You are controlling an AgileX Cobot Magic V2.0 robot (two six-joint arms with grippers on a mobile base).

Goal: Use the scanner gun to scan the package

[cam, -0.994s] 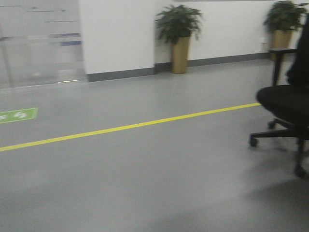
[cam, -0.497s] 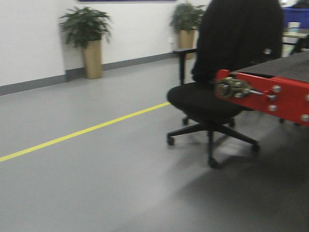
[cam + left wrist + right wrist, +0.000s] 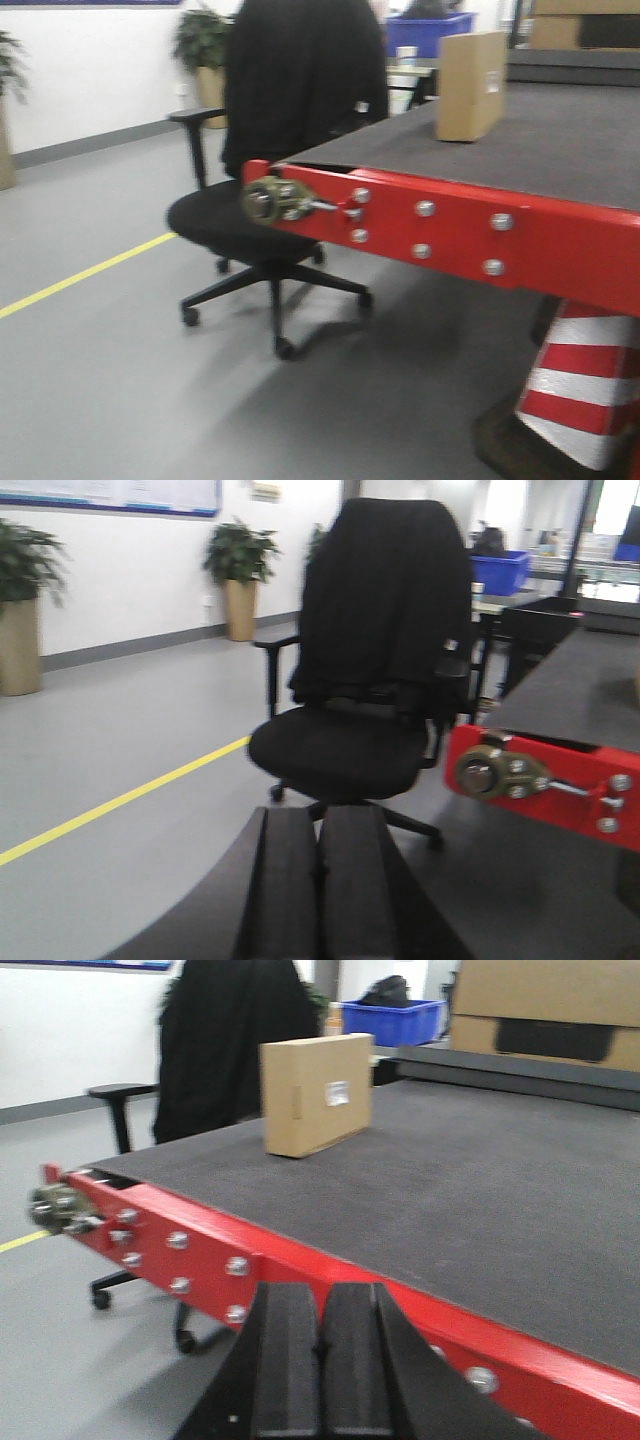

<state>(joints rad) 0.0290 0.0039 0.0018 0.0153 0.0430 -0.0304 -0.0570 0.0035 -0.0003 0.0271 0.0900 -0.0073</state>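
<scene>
Package newly in view, ahead of closed right gripper, left gripper closed

package 1 | office chair 1 | red-edged table 1 | striped cone 1

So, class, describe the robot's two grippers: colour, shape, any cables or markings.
The left gripper and right gripper look alike: two matt black, blocky jaws with squared-off tips, flaring outward at the base. No cables or markings show.
</scene>
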